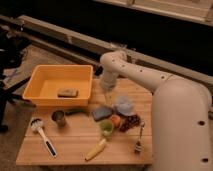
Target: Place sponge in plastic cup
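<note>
The blue-grey sponge (101, 112) lies flat on the wooden table (75, 145), near the middle. The light-green plastic cup (106, 128) stands upright just in front of it and a little to the right. My gripper (106, 94) hangs down from the white arm (135, 72), just behind and above the sponge and apart from it. It holds nothing that I can see.
A yellow bin (37, 80) holding a brown block (67, 92) stands at the back left. A metal cup (59, 118), pale-blue lump (124, 105), orange (116, 121), grapes (131, 122), fork (139, 138), banana (95, 149) and brush (42, 136) surround the sponge and cup.
</note>
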Action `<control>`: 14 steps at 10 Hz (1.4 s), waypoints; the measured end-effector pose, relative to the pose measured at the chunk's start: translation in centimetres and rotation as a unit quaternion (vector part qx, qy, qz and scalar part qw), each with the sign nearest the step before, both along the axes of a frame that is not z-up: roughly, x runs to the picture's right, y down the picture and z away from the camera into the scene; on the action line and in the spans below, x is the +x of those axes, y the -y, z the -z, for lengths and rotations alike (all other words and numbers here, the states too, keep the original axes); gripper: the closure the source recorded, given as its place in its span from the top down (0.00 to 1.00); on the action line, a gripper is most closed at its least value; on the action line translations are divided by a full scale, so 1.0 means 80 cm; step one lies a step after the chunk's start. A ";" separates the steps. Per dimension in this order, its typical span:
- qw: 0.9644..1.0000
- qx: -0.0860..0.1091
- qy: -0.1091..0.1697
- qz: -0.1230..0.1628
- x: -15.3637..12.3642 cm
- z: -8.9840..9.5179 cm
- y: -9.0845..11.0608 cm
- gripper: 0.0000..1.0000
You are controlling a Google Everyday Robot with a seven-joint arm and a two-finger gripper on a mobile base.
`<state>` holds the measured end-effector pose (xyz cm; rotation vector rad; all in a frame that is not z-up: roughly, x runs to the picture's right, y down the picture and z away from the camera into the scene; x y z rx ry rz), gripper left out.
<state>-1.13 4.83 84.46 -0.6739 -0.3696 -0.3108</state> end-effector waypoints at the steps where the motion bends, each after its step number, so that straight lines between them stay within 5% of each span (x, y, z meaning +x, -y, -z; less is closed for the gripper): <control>1: 1.000 0.002 0.001 -0.007 -0.008 -0.001 -0.006 0.80; 5: 0.999 0.018 0.003 -0.028 -0.051 -0.033 -0.024 0.80; 9: 0.999 0.007 -0.023 -0.033 -0.030 -0.068 -0.072 0.80; 14: 0.999 0.004 -0.023 -0.023 -0.028 -0.067 -0.092 0.78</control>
